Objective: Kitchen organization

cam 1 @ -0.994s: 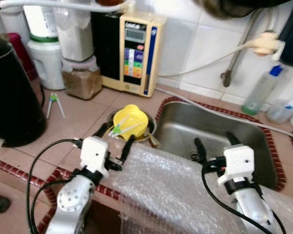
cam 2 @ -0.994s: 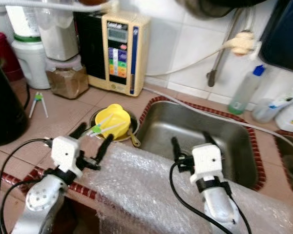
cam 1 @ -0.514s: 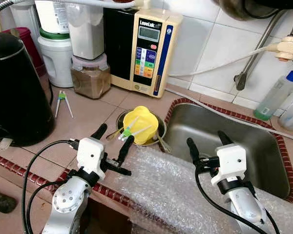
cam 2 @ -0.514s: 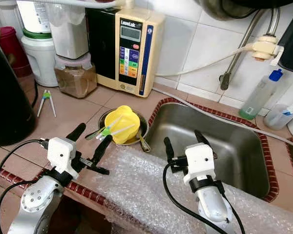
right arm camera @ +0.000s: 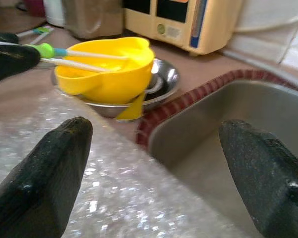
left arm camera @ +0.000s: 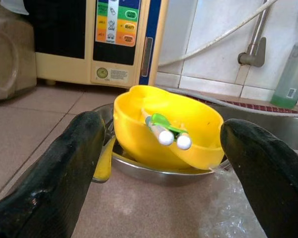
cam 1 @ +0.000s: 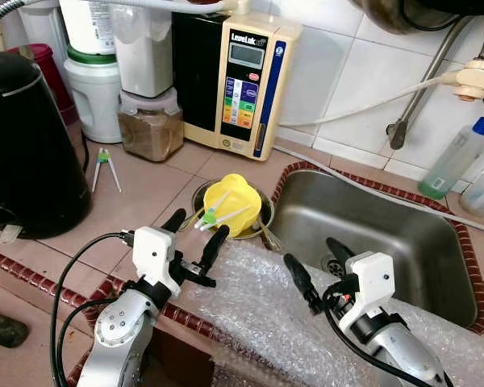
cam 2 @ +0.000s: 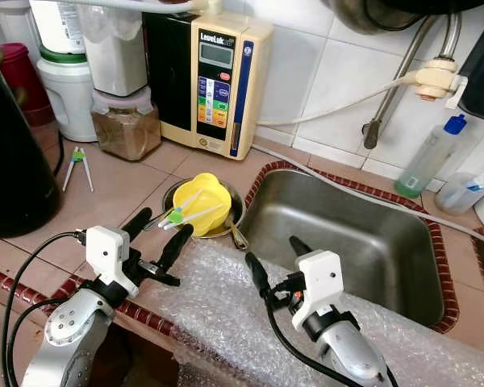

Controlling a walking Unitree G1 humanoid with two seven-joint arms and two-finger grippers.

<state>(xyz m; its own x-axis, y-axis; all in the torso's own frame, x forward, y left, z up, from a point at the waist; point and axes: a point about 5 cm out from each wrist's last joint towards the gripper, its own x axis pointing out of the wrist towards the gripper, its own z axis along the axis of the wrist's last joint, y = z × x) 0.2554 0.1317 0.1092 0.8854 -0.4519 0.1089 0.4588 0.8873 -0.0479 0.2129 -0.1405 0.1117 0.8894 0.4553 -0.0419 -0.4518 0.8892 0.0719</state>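
Your left end effector (cam 1: 195,234) spread wide, squared on yellow bowl (cam 1: 228,205) in steel dish (cam 2: 227,223), ready to grip. Right end effector (cam 2: 276,258) wide, empty, over bubble wrap (cam 1: 266,302) on counter (cam 1: 141,189).

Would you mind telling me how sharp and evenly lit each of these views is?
Both eye views are sharp and evenly lit. Left wrist view: yellow bowl crisp, near fingers soft. Right wrist view: softly blurred overall, glare on the bubble wrap.
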